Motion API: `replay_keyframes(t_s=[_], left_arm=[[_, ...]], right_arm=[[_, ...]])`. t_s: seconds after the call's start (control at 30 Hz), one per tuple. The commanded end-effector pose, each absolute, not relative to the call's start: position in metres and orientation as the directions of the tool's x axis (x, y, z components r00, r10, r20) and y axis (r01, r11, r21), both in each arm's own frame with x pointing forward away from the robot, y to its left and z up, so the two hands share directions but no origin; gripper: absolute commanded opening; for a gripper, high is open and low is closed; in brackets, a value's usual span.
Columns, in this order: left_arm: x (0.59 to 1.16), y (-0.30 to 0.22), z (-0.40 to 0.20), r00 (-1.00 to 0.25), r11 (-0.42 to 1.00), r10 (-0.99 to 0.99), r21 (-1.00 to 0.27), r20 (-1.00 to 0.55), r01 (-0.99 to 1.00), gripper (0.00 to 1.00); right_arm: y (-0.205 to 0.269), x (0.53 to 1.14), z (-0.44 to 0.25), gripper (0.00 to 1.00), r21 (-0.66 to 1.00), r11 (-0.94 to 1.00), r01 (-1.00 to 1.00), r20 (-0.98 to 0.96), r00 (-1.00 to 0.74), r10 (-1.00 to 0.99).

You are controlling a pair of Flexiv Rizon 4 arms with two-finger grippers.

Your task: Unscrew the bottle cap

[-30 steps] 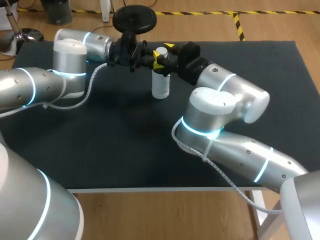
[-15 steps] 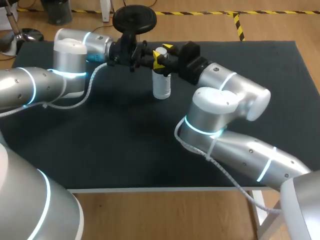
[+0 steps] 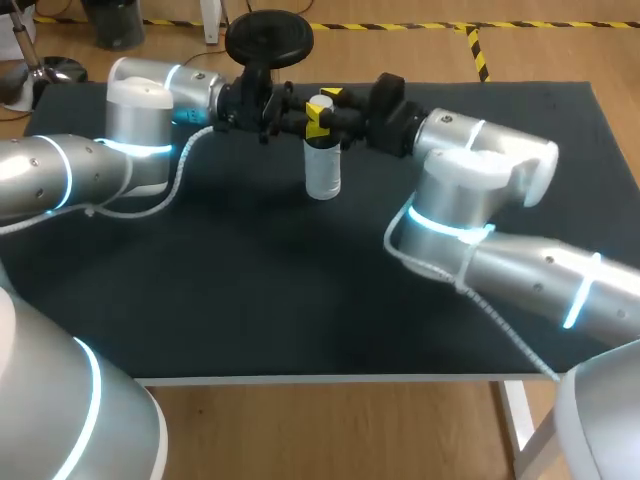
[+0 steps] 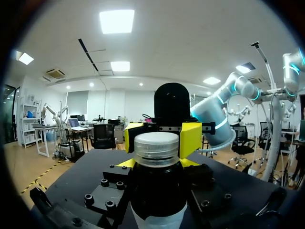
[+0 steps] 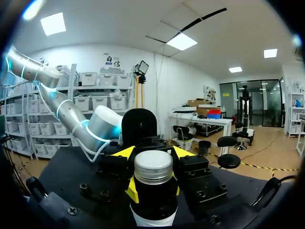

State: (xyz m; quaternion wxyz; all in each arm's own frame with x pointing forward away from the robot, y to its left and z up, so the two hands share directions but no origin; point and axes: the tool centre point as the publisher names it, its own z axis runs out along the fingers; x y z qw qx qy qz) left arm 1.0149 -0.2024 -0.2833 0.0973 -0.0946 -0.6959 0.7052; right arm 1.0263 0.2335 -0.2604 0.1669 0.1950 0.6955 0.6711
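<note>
We record the silver left arm (image 3: 70, 175) entering from the left and lying along the far side of the black-topped table (image 3: 250, 290). The left gripper (image 4: 158, 164) is held level. In its own wrist view its black fingers press the dark upper body of the bottle from two sides, below the cap. We judge it clamped on the bottle.

The white plastic bottle (image 3: 322, 172) stands upright on the table, far of centre, between the two grippers. Its silvery ribbed screw cap (image 4: 157, 148) sits level on the neck.

The right gripper (image 3: 326, 107) meets the bottle from the right. The left wrist view shows its yellow fingertips (image 4: 190, 138) bearing on opposite sides of the cap, so we judge it closed on the cap.

The silver right arm (image 3: 480, 185) enters from the near right corner, its elbow raised over the table's right half.
</note>
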Motion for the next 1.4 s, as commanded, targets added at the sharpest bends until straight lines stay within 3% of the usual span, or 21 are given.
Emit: replay_keyframes(t_s=[0.03,0.73,1.4], left_arm=[[1.014,-0.204,-0.282,-0.961,-0.016,0.277,-1.0,0.0,-0.005,0.0],[1.014,-0.204,-0.282,-0.961,-0.016,0.277,-1.0,0.0,-0.005,0.0],[1.014,-0.204,-0.282,-0.961,-0.016,0.277,-1.0,0.0,-0.005,0.0]], right_arm=[[0.231,1.035,-0.265,0.0,0.995,0.071,0.075,0.055,-0.968,0.246],[0.238,1.031,-0.269,0.0,0.999,0.02,0.03,0.035,-0.938,-0.346],[0.252,1.005,-0.261,0.0,0.998,0.053,0.025,0.057,-0.625,-0.779]])
